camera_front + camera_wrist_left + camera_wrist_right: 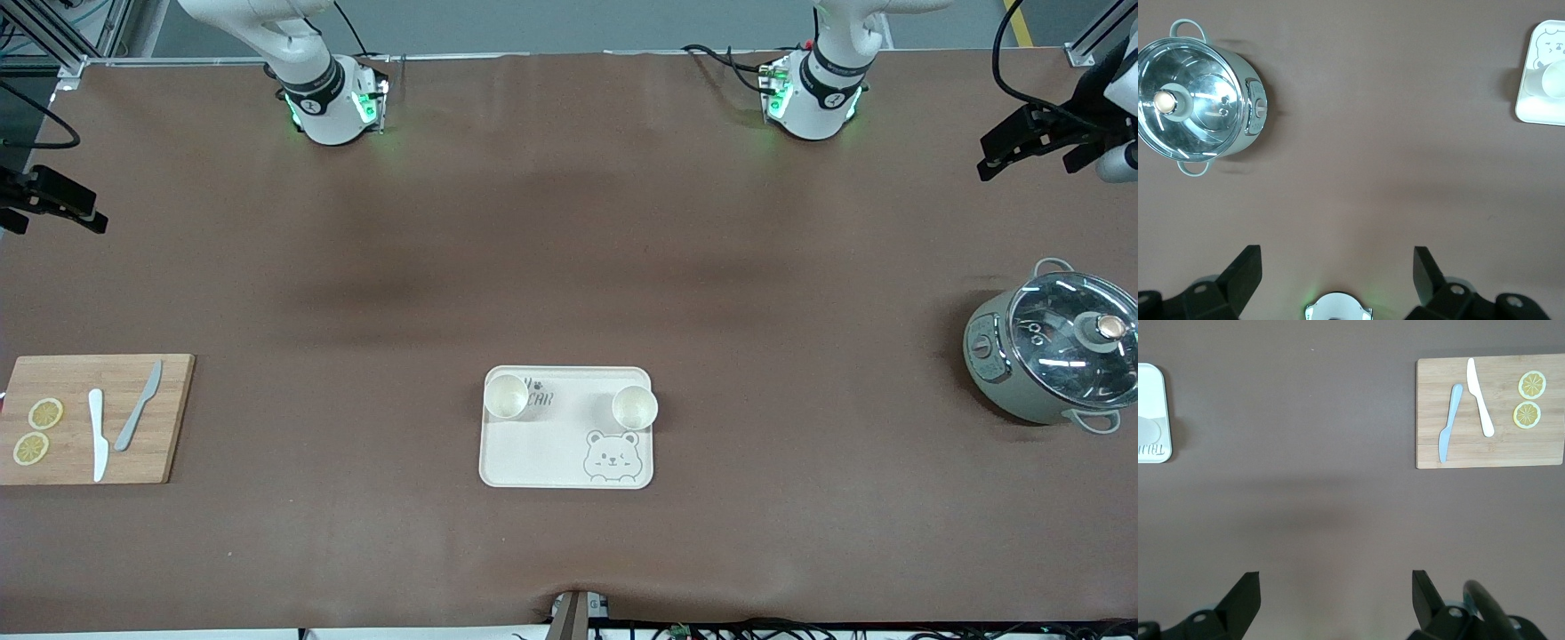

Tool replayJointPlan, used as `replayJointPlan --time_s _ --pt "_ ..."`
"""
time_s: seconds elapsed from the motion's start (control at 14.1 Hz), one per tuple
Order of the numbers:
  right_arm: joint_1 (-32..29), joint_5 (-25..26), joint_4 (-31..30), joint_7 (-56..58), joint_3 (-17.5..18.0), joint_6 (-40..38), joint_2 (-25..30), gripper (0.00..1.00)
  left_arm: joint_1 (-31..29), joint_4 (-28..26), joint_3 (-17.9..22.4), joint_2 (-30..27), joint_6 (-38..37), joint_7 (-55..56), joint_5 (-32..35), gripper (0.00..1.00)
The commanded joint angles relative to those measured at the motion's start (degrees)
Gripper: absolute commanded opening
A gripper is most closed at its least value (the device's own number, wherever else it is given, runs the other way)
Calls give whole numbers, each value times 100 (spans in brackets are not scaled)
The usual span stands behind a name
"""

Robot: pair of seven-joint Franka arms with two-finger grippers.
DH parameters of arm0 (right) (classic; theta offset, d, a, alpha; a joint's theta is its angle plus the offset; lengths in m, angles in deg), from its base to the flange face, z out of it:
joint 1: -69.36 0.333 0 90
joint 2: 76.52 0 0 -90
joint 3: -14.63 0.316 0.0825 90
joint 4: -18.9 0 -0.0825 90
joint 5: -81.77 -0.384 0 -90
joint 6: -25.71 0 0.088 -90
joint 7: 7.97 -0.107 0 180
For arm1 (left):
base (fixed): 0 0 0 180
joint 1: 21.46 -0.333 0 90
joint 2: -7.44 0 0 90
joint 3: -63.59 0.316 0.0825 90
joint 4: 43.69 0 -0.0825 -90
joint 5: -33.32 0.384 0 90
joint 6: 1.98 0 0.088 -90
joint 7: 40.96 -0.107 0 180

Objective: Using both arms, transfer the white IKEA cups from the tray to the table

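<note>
Two white IKEA cups stand upright on the bear tray [551, 453], in the half farther from the front camera. One cup [507, 396] is toward the right arm's end, the other [635, 407] toward the left arm's end. My left gripper [1000, 160] is open and empty, held high over the bare table by the pot; in the left wrist view it [1338, 270] shows wide apart, with one cup [1553, 81] on the tray [1538, 112] far off. My right gripper [84, 213] is open and empty over the table's right arm's end, as its wrist view [1336, 590] shows.
A grey-green pot [1053, 356] with a glass lid stands at the left arm's end. A wooden cutting board [173, 444] at the right arm's end carries a white knife [98, 436], a grey knife [138, 406] and two lemon slices [45, 413]. A brown mat covers the table.
</note>
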Motion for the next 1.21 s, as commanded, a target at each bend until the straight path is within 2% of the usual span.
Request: replayJointPlan --time_s 0.0,0.43,0.85,1.0,1.14 --pt "-211 -134 69 -18 65 -31 -42 100 -10 146 -30 53 -115 -34 121 100" --pt "-220 -178 69 -18 56 -22 -68 100 -19 278 -12 141 -115 -26 174 100" --pt "-220 -292 96 -18 56 -13 -103 100 51 164 -65 369 -71 237 95 100" --pt "-229 -292 96 -18 65 -13 -103 100 95 -20 -135 457 104 431 86 100" --pt "-220 -310 104 -18 65 -13 -147 100 95 -493 -231 458 621 431 69 100"
